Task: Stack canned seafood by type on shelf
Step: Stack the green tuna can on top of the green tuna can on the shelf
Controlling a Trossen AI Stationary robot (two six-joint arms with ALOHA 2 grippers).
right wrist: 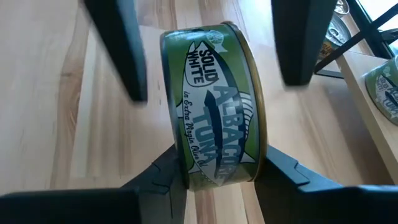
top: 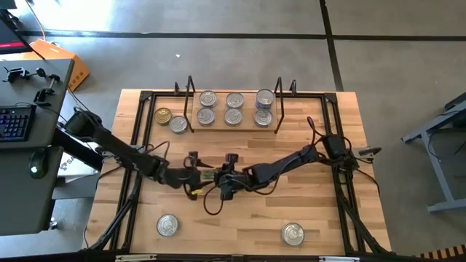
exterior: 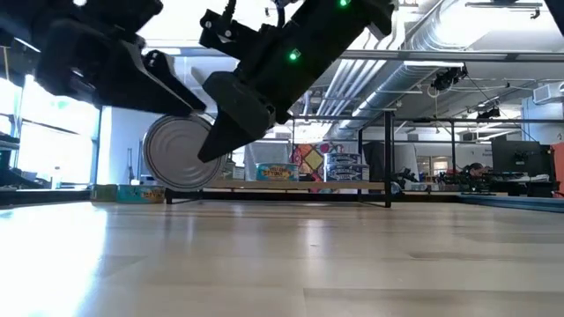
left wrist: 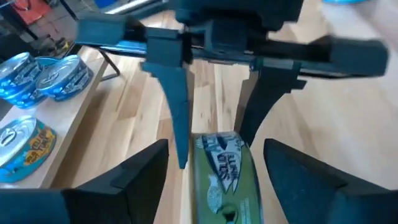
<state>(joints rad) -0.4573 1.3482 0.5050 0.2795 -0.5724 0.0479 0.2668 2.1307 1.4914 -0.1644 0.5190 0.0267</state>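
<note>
- Gripping a green-labelled albacore tuna tin (right wrist: 214,102) on edge, across its flat faces: right gripper (top: 222,182), fingers clamped on lid and base, above mid-table.
- Standing spread just outside that same tin (left wrist: 222,177), not pressing it: left gripper (top: 195,176), fingers (left wrist: 124,180) released wide, facing the right gripper tip to tip.
- Seen from table height: tin's silver lid (exterior: 179,151) upright, held clear of the tabletop (exterior: 282,264).
- Lined up on the shelf (top: 233,128) at the far side: silver-lidded tins (top: 234,108), one pair stacked at the right end.
- Resting just left of the shelf: a gold-lidded tin (top: 163,116) and a silver one beside it.
- Lying near the front edge, well apart: two more tins (top: 168,225).
</note>
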